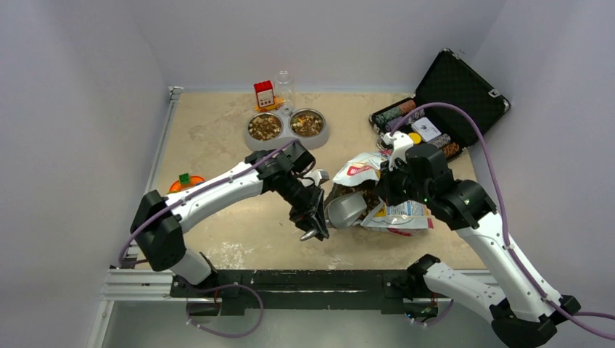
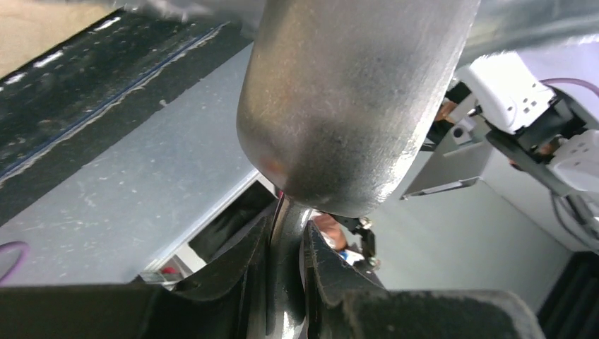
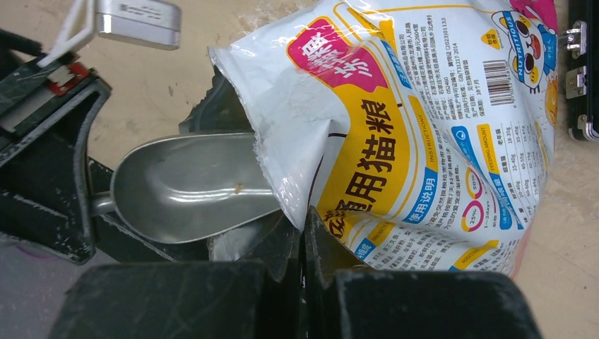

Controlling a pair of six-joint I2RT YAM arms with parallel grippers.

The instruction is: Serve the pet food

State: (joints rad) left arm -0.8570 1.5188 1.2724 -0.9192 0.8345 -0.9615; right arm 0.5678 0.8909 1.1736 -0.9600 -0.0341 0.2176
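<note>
My left gripper (image 1: pixel 313 219) is shut on the handle of a metal scoop (image 1: pixel 347 209), whose bowl points right into the open mouth of the white-and-yellow printed bag (image 1: pixel 395 212). In the left wrist view the scoop's grey underside (image 2: pixel 346 106) takes up the upper middle of the frame, its handle clamped between the fingers of my left gripper (image 2: pixel 286 265). My right gripper (image 3: pixel 302 244) is shut on the bag's edge (image 3: pixel 424 127), holding the mouth up. The scoop bowl (image 3: pixel 191 183) holds a single crumb of pet food (image 3: pixel 239 188); its tip is hidden by the bag. Pet food fills a grey double bowl (image 1: pixel 286 138) behind.
An open black case of poker chips (image 1: pixel 450 94) stands at the back right, close behind the bag. A red box (image 1: pixel 265 94) and a clear bottle (image 1: pixel 285 85) stand behind the bowls. An orange object (image 1: pixel 185 183) lies at the table's left edge.
</note>
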